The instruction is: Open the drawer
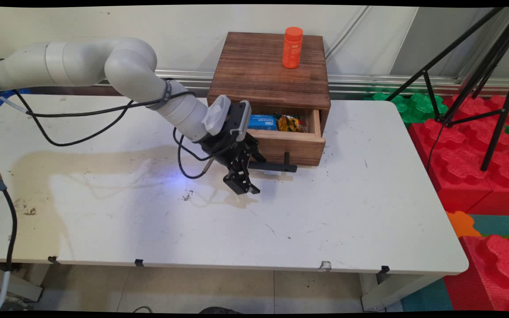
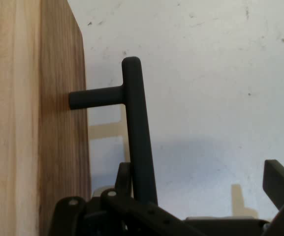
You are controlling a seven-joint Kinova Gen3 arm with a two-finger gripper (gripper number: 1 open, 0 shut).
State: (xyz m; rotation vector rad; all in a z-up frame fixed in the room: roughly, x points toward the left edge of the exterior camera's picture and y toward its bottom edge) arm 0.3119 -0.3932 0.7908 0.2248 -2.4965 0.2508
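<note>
Wooden drawer [image 1: 290, 143], round black bar handle [image 2: 138, 132] (matte), end effector [image 1: 242, 184] seemingly spread beside it

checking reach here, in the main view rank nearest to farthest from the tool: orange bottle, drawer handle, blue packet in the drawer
1. drawer handle, black bar right beside the tool
2. blue packet, inside the open drawer, behind the tool
3. orange bottle, upright on the wooden box's top, farthest back

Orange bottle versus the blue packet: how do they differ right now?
The orange bottle stands upright on top of the wooden box; the blue packet lies flat inside the open drawer. The bottle is exposed; the packet sits beside a yellow snack pack. Both carry printed labels.
</note>
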